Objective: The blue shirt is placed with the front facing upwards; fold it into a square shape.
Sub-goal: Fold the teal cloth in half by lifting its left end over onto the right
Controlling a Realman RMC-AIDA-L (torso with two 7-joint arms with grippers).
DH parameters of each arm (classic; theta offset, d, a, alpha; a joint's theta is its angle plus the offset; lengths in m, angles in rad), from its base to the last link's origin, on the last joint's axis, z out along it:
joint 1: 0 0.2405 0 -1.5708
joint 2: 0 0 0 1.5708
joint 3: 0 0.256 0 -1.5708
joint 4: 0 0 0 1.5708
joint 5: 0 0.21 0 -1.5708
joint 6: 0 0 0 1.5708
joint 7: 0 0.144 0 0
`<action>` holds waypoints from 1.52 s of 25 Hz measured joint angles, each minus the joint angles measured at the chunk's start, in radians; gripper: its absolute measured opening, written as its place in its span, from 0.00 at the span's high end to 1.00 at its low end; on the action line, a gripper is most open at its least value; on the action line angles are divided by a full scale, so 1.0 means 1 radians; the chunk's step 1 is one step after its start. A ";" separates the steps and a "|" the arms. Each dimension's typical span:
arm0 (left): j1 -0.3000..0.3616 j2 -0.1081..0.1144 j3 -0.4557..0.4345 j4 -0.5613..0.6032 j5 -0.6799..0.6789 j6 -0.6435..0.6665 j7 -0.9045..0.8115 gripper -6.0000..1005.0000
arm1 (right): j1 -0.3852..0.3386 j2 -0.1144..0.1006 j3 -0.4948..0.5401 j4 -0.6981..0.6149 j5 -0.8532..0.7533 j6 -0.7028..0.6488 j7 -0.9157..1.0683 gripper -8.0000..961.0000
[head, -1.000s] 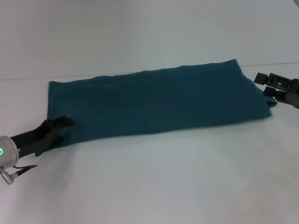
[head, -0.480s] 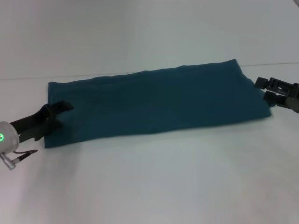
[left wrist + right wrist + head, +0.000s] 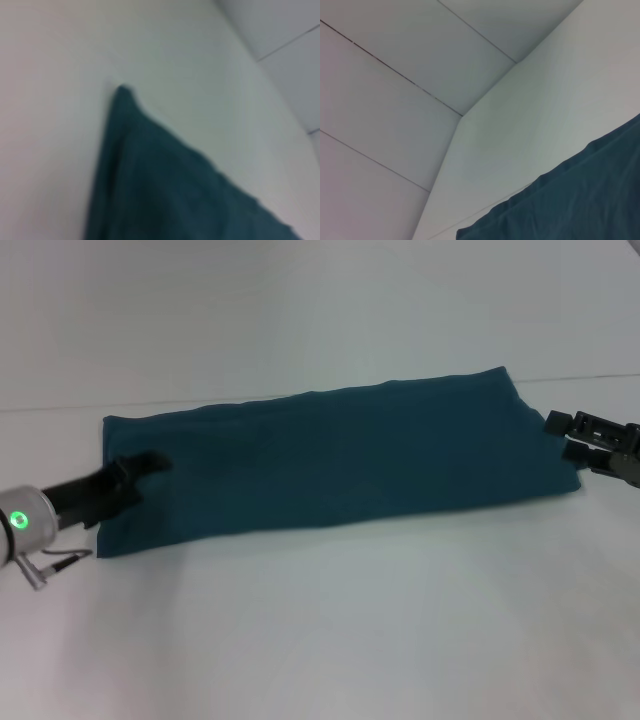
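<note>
The blue shirt [image 3: 340, 455] lies flat on the white table as a long, narrow folded band running left to right; no print or collar shows. My left gripper [image 3: 140, 472] reaches in over the band's left end, about midway between its front and back corners. My right gripper [image 3: 567, 436] stands open just off the band's right edge, level with it, holding nothing. A pointed corner of the shirt [image 3: 165, 190] fills the left wrist view, while the right wrist view takes in an edge of the shirt [image 3: 580, 200].
The white table [image 3: 330, 620] stretches in front of and behind the shirt. Behind it rises a pale panelled wall [image 3: 395, 100]. No other objects are in view.
My left gripper has moved forward and inward, from beside the shirt's front left corner onto its left end. The right gripper has dropped slightly beside the right edge. The shirt has not moved.
</note>
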 joint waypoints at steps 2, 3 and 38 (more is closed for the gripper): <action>0.009 0.011 0.006 0.078 0.008 0.064 0.009 0.27 | 0.000 0.000 0.000 0.000 0.000 0.000 0.000 0.03; 0.010 0.012 0.007 0.085 0.010 0.070 0.011 0.27 | 0.000 0.000 -0.001 0.000 0.000 0.000 0.000 0.03; -0.146 0.109 0.035 0.128 0.368 0.065 -0.383 0.16 | 0.005 0.000 0.006 0.002 -0.031 0.021 0.000 0.03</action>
